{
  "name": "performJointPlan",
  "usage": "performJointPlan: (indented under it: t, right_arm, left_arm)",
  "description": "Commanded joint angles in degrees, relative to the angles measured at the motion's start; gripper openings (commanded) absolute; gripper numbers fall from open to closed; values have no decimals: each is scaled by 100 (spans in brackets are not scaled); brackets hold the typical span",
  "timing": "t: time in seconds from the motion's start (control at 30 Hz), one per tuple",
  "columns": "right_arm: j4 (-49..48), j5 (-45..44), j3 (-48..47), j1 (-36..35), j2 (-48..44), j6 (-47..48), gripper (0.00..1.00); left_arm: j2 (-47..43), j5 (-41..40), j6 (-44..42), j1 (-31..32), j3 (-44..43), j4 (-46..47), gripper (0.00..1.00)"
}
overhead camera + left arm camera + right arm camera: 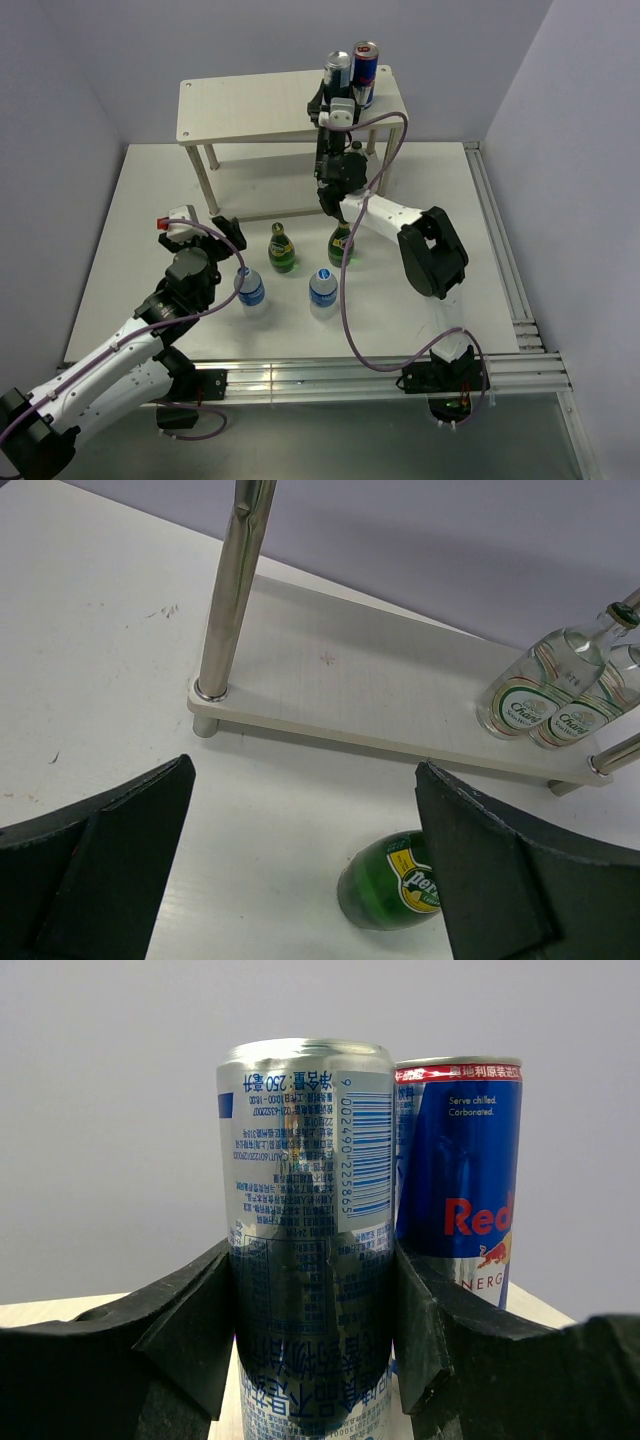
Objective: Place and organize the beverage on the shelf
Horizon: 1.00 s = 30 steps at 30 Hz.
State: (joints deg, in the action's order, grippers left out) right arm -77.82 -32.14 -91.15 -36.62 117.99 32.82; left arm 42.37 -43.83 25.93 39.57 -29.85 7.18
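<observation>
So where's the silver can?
In the top view, the silver can is at the right end of the shelf, held by the right gripper, beside the blue can.

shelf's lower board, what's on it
On the lower board, two clear green-labelled bottles stand at the right end. From above, the top board hides part of that tier.

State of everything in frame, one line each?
left gripper: open, empty.
right gripper: shut on silver can.
silver can: upright, gripped, above shelf top.
Red Bull can: upright on shelf top, free.
green bottles: upright on table.
plastic bottles: upright on table.
clear glass bottles: on shelf's lower tier.
</observation>
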Motion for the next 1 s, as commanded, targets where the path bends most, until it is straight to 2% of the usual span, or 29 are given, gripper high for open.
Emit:
performJointPlan:
  t: [0.0, 0.03, 0.2, 0.3, 0.33, 0.47, 0.53, 0.77, 0.97]
  right_arm:
    - [-164, -398, 142, -55, -57, -13, 2]
    - [-172, -416, 107, -56, -5, 5, 6]
    - [-40, -433, 45, -73, 92, 5, 46]
    - [-49, -416, 71, -100, 92, -47, 60]
    - [-23, -433, 71, -100, 101, -56, 69]
    - [-22, -425, 106, -143, 92, -39, 87]
    - [-49, -433, 142, -170, 75, -12, 90]
    - [-216, -504, 335, -398, 22, 294, 91]
    - [-724, -784, 598, -714, -136, 822, 92]
  left_arm:
    - [-53, -90, -106, 7, -92, 222, 99]
    - [-45, -90, -106, 7, -92, 214, 99]
    - [-97, -99, -124, 7, -83, 231, 99]
    - [-80, -99, -132, 7, -92, 231, 99]
    - [-71, -99, -132, 7, -92, 231, 99]
    - [-80, -99, -141, 7, -92, 231, 99]
    - [-80, -108, -141, 7, -92, 240, 99]
    - [-80, -90, -132, 7, -109, 222, 99]
    - [-115, -90, -132, 7, -109, 223, 99]
